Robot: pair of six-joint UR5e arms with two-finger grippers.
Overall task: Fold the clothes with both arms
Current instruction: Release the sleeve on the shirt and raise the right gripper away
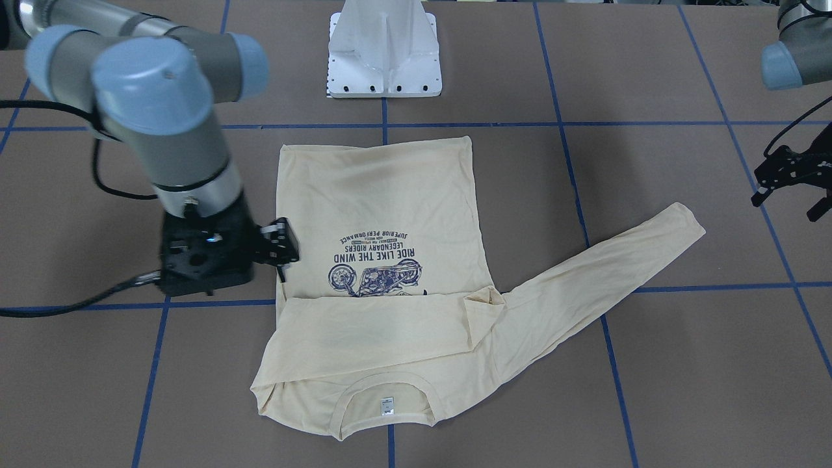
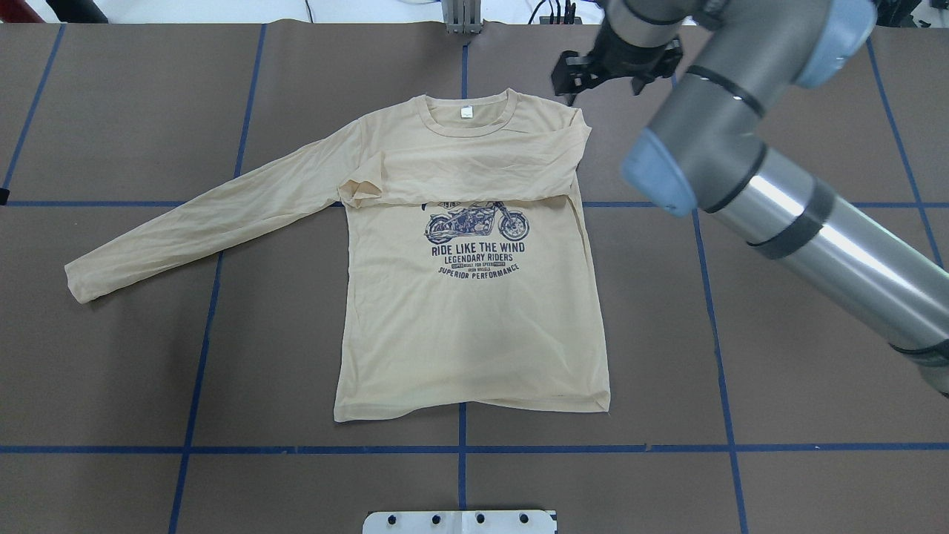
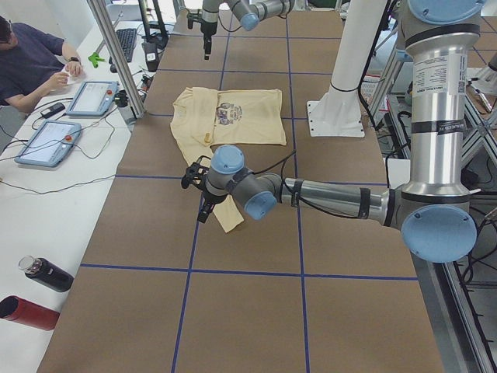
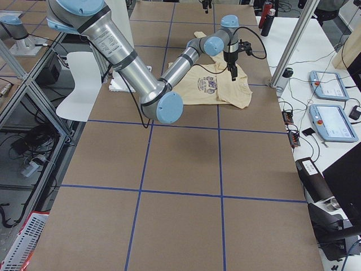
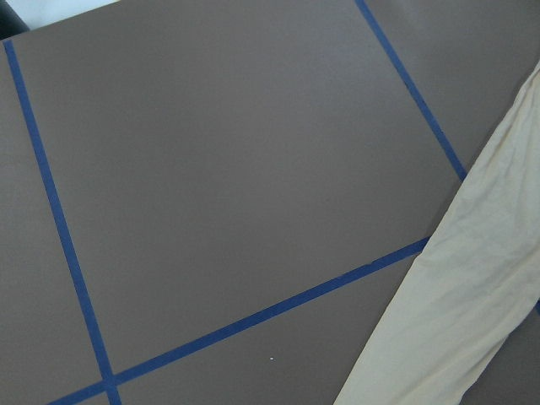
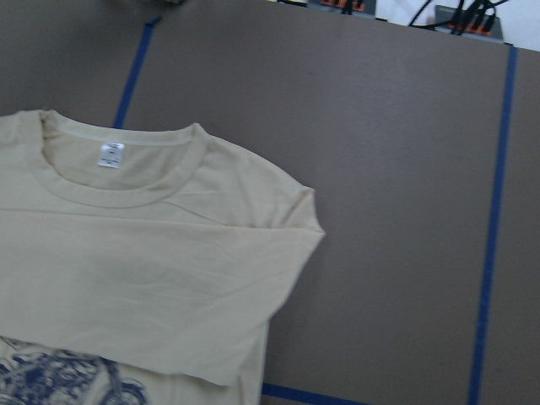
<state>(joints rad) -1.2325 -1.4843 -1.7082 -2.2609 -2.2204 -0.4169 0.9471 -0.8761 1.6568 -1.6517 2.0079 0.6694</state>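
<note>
Hovering above the table (image 2: 222, 356), the right gripper (image 1: 283, 244) points down just beside the T-shirt (image 2: 474, 326), off its folded shoulder. It's clear of the cloth w/ nothing in it, and the jaws are wide open. The left gripper (image 1: 788, 201) hangs well out past the spread sleeve (image 2: 207, 215), fingers apart, nothing between them. Its wrist cam sees only bare tabletop, blue tape lines (image 5: 253, 316) and a strip of that sleeve at the frame's edge.

The T-shirt lies flat, print up, mid-table. The collar w/ neck label (image 2: 466, 113) is on the side far from the robot, and the hem is toward the white pedestal base (image 1: 385, 58). The folded sleeve (image 2: 474, 174), on the robot's right, lies across the chest, its cuff ending near the opposite armpit. The spread sleeve runs out diagonally to the robot's left. Bare brown surface lies on all sides of the shirt. The hem is near the base but apart from it.

The folded sleeve covers the top of the motorcycle print (image 2: 478, 237). The right arm (image 2: 815, 245) blocks part of the table in the overhead view. The left arm (image 3: 334, 194) is cut off at the front view's edge. A black bottle (image 3: 46, 273) and a red bottle (image 3: 27, 312) stand on the side bench; contents can't be seen.
</note>
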